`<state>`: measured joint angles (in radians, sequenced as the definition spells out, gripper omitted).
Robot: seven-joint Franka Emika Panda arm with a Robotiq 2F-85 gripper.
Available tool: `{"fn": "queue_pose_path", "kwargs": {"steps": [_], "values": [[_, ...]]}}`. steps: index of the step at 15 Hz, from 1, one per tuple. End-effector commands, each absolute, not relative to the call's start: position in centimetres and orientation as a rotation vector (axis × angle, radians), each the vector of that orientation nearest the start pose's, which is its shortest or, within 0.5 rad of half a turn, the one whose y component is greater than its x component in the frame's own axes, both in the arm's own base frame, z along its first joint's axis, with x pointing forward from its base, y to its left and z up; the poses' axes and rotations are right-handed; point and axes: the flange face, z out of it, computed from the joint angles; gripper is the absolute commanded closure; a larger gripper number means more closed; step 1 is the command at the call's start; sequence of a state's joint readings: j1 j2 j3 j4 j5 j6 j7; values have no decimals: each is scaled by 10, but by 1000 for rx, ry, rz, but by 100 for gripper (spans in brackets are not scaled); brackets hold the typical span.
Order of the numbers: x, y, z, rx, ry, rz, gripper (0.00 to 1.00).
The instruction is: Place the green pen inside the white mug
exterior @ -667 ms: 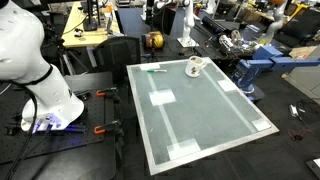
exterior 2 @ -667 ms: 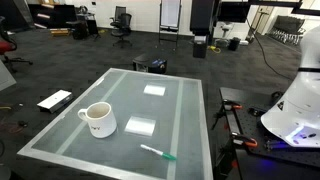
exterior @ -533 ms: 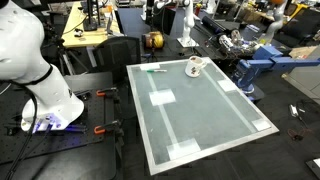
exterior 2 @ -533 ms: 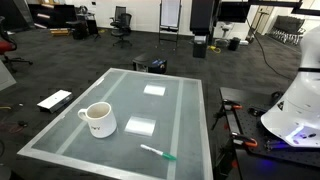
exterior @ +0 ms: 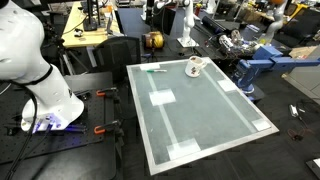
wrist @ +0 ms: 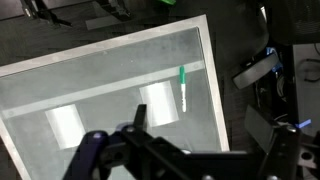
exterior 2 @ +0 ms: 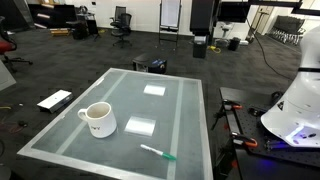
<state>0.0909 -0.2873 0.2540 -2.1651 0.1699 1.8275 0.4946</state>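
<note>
One thin green pen (exterior 2: 157,152) with a paler end lies flat near the near edge of the grey framed tabletop (exterior 2: 185,105). Its long axis runs along that edge, green tip pointing right. One white ceramic mug (exterior 2: 97,119) stands upright to its left, apart from it. In an exterior view, white tape patches (exterior: 160,97) mark the top. The room is a dark-floored lab. The dark gripper (wrist: 150,150) hangs above the table, and its fingers are fully open.

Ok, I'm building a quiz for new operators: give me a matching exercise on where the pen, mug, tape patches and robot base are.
Things: 1 pen; 2 mug; 3 tape patches; 4 robot base.
Places: A upright on the table; B beside the table, off it; C lying loose near the table edge; D stuck flat on the tabletop.
Pairs: 1-C, 2-A, 3-D, 4-B.
</note>
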Motion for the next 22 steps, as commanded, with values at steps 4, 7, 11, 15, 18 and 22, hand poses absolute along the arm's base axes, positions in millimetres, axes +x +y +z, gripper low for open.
{"fn": "queue_pose_path", "kwargs": {"steps": [4, 7, 11, 15, 18, 22], "values": [[423, 201, 471, -3104, 312, 85, 0], [417, 216, 449, -3112, 309, 49, 0], [415, 229, 414, -3121, 320, 22, 0], [419, 234, 376, -3150, 349, 13, 0], [425, 238, 349, -3150, 336, 0, 0], [435, 238, 314, -3130, 339, -1, 0]]}}
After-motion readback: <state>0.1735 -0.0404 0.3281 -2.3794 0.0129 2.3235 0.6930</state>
